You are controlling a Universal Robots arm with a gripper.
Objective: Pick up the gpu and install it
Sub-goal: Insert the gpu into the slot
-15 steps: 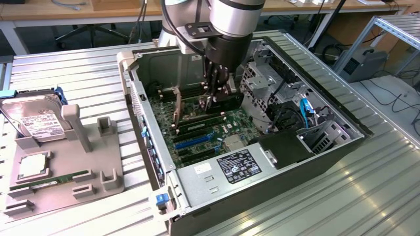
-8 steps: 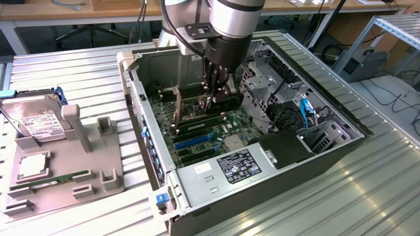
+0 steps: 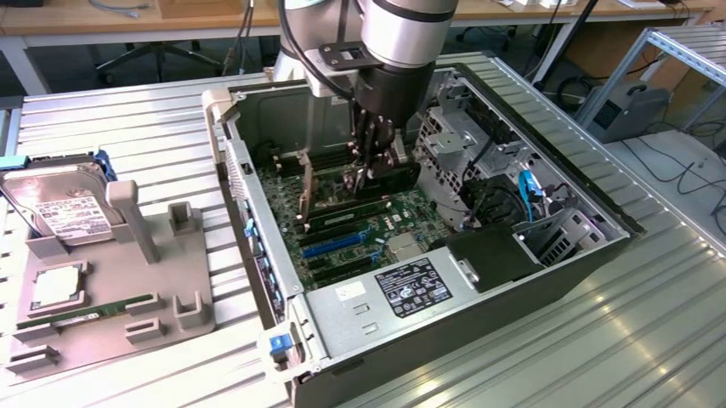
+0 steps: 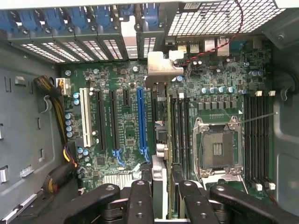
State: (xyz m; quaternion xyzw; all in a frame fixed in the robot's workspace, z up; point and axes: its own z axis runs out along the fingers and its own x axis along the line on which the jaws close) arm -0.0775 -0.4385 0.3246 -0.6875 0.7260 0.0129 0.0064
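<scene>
Hanging over the board (image 4: 112,79), the gripper (image 4: 162,198) is clamped on the gpu (image 4: 159,177), held edge-on just beside the blue slot (image 4: 140,116), between it and the memory slots (image 4: 180,126). Pick-up looks done and installing is in hand; I judge it calls for the card edge square over its slot and the bracket (image 4: 160,69) against the rear openings (image 4: 107,46). The supply label (image 3: 412,287) has print too small to read.

Silvery metal bracket on gpu (image 4: 160,70), matt black claw (image 4: 161,186), shiny metal table (image 3: 635,340)
</scene>
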